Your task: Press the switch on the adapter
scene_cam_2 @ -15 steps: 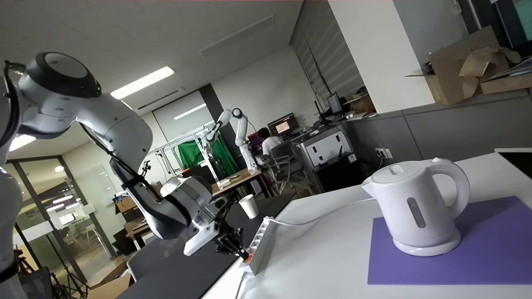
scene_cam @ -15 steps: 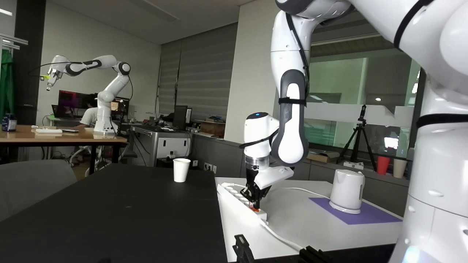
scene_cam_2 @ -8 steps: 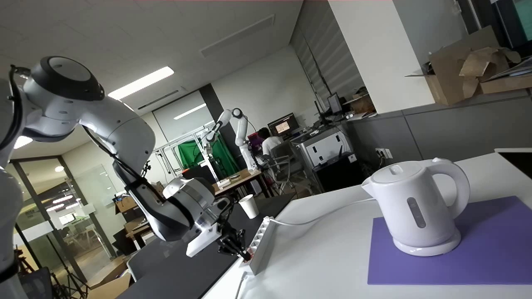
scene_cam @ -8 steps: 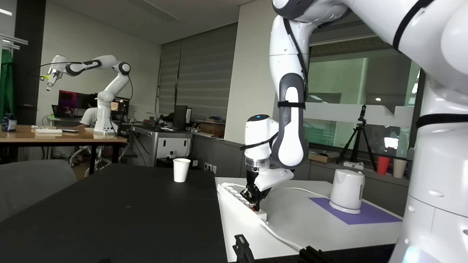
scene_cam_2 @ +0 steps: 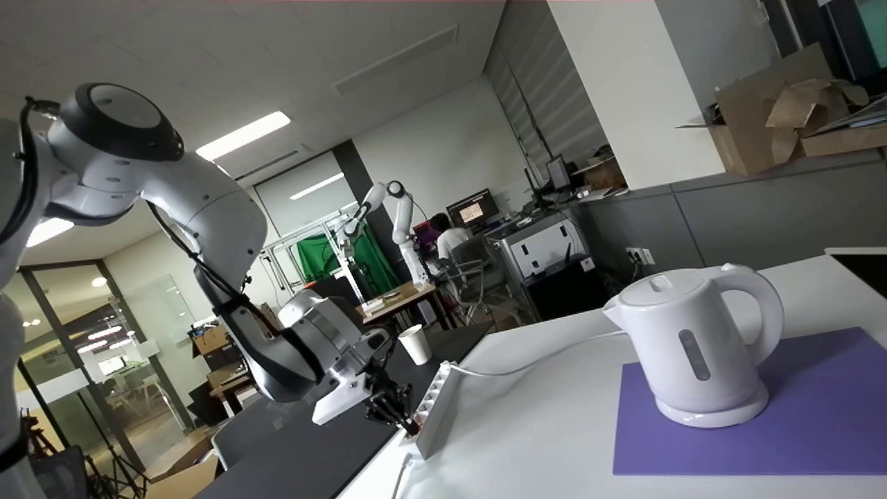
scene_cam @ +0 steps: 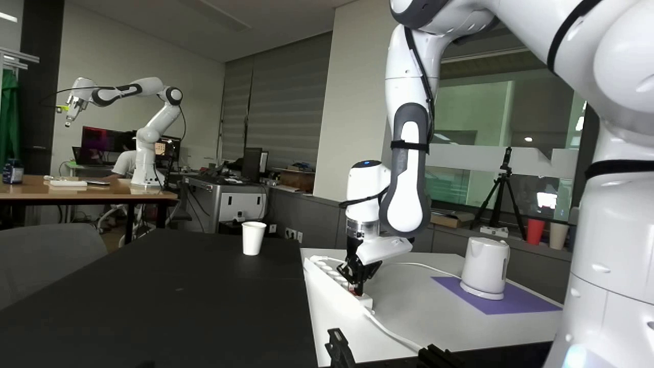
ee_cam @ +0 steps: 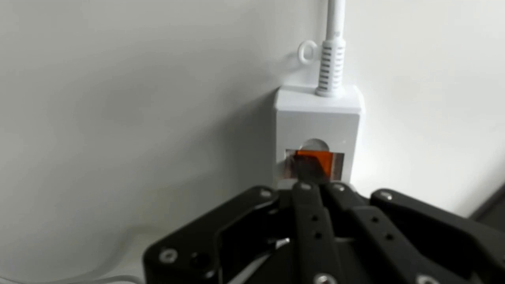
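Adapter (ee_cam: 290,130): a white power strip, lying on the white table (scene_cam_2: 527,430) along its edge, with the black table (scene_cam: 153,306) beyond that edge; a thick cord (ee_cam: 335,19) leaves the end nearest the switch.
Switch (ee_cam: 326,159): an orange rocker in a recess at that corded end, partly hidden in the wrist view by the fingertips.
Gripper (ee_cam: 309,171): fingers brought together, nothing held between them, the tips pointing down over the switch.
Contact: the tips look to be touching the rocker — how deep it sits, or which way it is tipped, cannot be made out.
Step in hand: most likely the press itself, since the tips are already lined up on the switch.
Next move: probably a short, firm push downward until the rocker tips, then a straight lift clear; a sideways slip could carry the tips onto the housing instead. No grasp is called for.
Kettle (scene_cam_2: 693,346): upright on the purple mat (scene_cam_2: 797,430), well apart from the gripper.
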Controlling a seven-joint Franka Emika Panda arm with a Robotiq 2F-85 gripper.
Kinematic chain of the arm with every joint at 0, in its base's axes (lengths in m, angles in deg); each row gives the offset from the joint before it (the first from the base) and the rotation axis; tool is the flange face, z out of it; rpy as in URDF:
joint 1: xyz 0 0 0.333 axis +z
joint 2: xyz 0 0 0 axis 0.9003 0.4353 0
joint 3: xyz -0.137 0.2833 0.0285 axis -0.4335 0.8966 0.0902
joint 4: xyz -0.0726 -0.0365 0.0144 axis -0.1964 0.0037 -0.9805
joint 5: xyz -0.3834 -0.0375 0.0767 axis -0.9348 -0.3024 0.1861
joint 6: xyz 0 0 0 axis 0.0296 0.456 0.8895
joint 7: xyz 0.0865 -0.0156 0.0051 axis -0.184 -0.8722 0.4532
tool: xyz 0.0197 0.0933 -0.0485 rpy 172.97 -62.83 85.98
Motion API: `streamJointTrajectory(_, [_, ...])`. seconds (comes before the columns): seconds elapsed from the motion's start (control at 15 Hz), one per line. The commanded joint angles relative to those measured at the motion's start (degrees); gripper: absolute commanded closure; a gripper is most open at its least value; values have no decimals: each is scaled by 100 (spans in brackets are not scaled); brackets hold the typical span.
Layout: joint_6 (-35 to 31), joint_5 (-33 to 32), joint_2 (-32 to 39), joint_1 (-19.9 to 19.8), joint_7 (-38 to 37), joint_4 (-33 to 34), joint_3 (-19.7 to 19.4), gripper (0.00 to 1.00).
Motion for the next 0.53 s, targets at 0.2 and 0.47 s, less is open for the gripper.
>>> streamJointTrajectory(0.2, [-282, 1184, 467, -2478, 1955, -74, 1900, 100])
streamJointTrajectory(0.47, [93, 812, 895, -4471, 2484, 172, 3351, 100])
